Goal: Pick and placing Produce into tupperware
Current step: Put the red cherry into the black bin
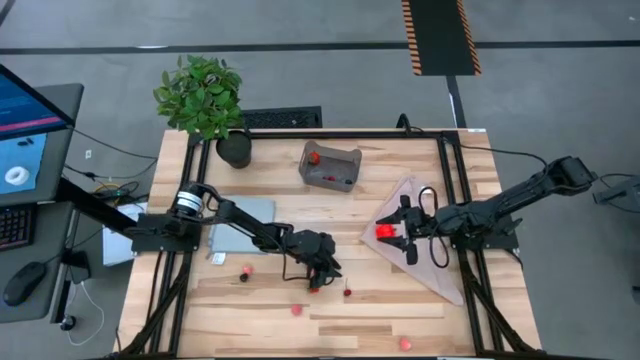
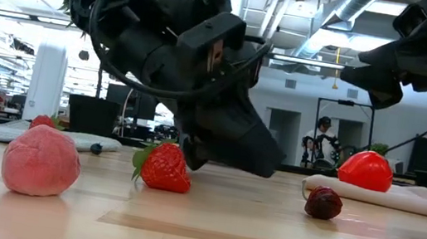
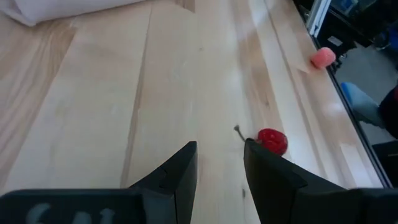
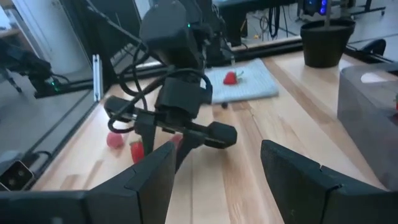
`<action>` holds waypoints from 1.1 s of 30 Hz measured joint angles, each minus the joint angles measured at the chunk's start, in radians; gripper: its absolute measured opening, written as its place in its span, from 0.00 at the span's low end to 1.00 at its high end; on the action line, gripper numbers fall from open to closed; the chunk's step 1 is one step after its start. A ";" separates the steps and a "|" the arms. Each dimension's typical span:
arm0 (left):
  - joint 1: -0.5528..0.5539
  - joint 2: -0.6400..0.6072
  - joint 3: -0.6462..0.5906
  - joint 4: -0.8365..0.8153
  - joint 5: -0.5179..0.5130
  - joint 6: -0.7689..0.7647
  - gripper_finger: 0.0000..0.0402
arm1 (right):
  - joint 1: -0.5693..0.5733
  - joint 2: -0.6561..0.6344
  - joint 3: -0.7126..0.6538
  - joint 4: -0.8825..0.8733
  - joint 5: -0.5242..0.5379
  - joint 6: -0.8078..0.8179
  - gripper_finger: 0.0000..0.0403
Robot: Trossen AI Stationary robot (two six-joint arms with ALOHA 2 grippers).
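Scattered, the produce (image 2: 41, 161) looks small: pink, red, dark maroon.

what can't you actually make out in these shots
- Contents of the tupperware, high view: red and dark bits inside are too small to identify or count.
- Bright red piece at the right gripper, high view: the fingers cover part of it, so contact is unclear.
- Strawberry, low view: the left gripper's body hides whether anything touches it.
- Pink piece, left wrist view: blurred at the table edge.
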 joint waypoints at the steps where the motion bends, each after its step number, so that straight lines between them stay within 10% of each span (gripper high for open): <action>1: 0.000 0.000 0.001 0.001 0.000 0.000 0.30 | 0.000 0.003 0.000 -0.004 0.000 0.000 0.65; 33: 0.002 0.064 0.080 -0.005 0.054 -0.045 0.30 | 0.000 0.002 0.000 0.025 0.000 -0.011 0.65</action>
